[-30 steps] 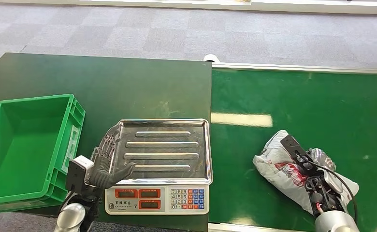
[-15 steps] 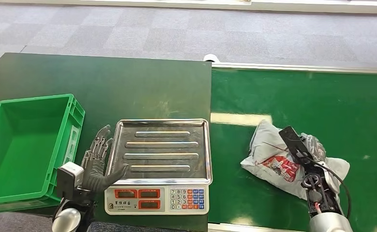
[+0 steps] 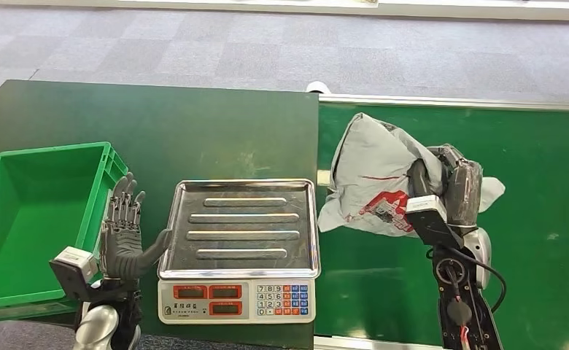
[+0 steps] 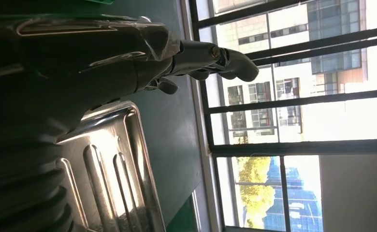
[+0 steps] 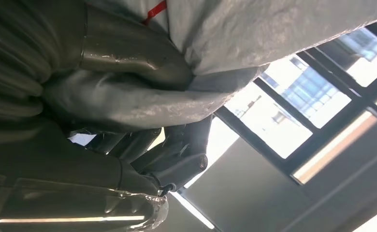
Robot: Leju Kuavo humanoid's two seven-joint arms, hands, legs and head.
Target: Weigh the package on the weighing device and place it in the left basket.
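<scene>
A grey plastic package (image 3: 376, 179) with red print hangs lifted above the green conveyor belt (image 3: 529, 168), gripped by my right hand (image 3: 449, 186) at its right side. In the right wrist view the grey package (image 5: 273, 34) lies pressed against the thumb and fingers (image 5: 177, 159). The scale (image 3: 241, 248) has a bare steel tray (image 3: 245, 222) and a keypad front, just left of the package. My left hand (image 3: 125, 237) stands upright with fingers spread, holding nothing, between the scale and the green basket (image 3: 37, 219). Beside the left hand (image 4: 196, 53) in its wrist view is the tray (image 4: 109, 169).
The scale and basket stand on a dark green table (image 3: 157, 124), which meets the conveyor belt along a seam at mid-picture. Grey carpet floor (image 3: 267, 44) lies beyond. The basket has nothing in it.
My right hand has raised the package off the belt and carried it up and leftward toward the scale. My left hand has drawn back from the tray's edge to the left and stands more upright.
</scene>
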